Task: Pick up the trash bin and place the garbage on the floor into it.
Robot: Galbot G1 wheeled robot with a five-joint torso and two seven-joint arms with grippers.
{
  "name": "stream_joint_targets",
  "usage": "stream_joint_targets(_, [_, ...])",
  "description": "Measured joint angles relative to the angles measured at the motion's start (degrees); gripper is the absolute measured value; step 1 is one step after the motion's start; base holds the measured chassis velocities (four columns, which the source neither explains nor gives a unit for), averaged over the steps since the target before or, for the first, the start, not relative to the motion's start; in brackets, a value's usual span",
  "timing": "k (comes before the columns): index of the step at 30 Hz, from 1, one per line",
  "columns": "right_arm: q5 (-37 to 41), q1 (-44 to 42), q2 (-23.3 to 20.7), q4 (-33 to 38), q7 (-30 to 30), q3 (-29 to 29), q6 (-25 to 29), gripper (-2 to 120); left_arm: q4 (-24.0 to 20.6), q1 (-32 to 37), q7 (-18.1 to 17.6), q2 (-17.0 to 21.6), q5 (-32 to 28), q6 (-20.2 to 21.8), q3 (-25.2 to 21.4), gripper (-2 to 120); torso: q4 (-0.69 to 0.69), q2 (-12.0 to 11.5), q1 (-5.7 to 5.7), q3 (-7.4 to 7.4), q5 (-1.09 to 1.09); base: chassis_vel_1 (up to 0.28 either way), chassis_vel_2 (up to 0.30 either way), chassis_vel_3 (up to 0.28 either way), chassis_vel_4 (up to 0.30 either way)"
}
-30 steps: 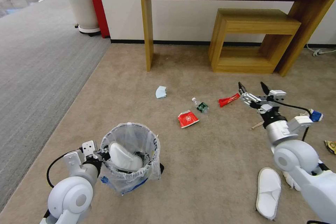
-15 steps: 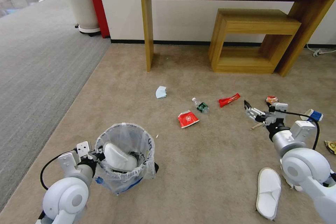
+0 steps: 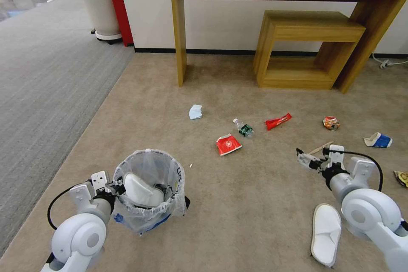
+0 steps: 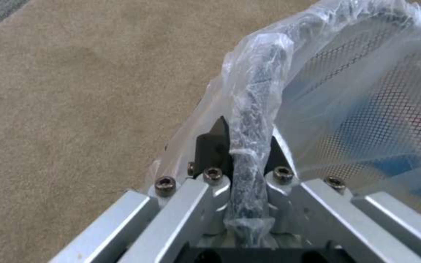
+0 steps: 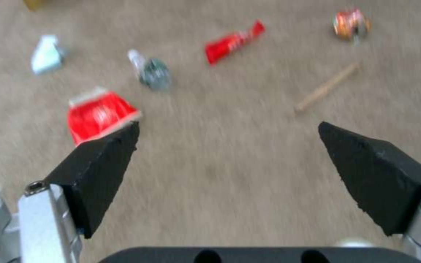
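Note:
The trash bin [image 3: 172,178], lined with a crinkly bag, hangs at the lower left with a white slipper [image 3: 142,191] inside. My left gripper [image 3: 117,188] is shut on its bagged rim [image 4: 254,109]. My right gripper [image 3: 312,153] is open and empty well above the beige floor [image 3: 250,204], its fingers [image 5: 103,164] spread wide. Garbage lies beyond it: a wooden stick [image 3: 321,148], a red wrapper [image 3: 228,144], a mini bottle [image 3: 243,128], a long red wrapper [image 3: 278,121], a pale blue mask [image 3: 195,111], an orange crushed can and a blue-white cup [image 3: 378,140]. A second white slipper [image 3: 325,233] lies near my right arm.
A wooden desk [image 3: 178,29] and a low wooden stool [image 3: 310,46] stand against the far wall. Grey ribbed carpet [image 3: 42,80] runs along the left, with a white planter [image 3: 101,12] and a red box [image 3: 120,8] behind it. A yellow packet [image 3: 401,177] lies at the right edge.
My right arm has drawn back and down toward me, still open, uncovering the orange can and the stick. The left arm has carried the bin slightly left and nearer.

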Motion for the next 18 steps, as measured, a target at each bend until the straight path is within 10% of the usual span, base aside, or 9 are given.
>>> stream_joint_targets(18, [-4.03, -4.27, 7.83, -1.72, 3.02, 2.82, 0.87, 97, 1.27, -0.08, 0.64, -0.19, 0.47, -0.68, -0.02, 2, 0.00, 0.00, 0.00, 0.01, -0.01, 0.000, 0.000, 0.000, 0.000])
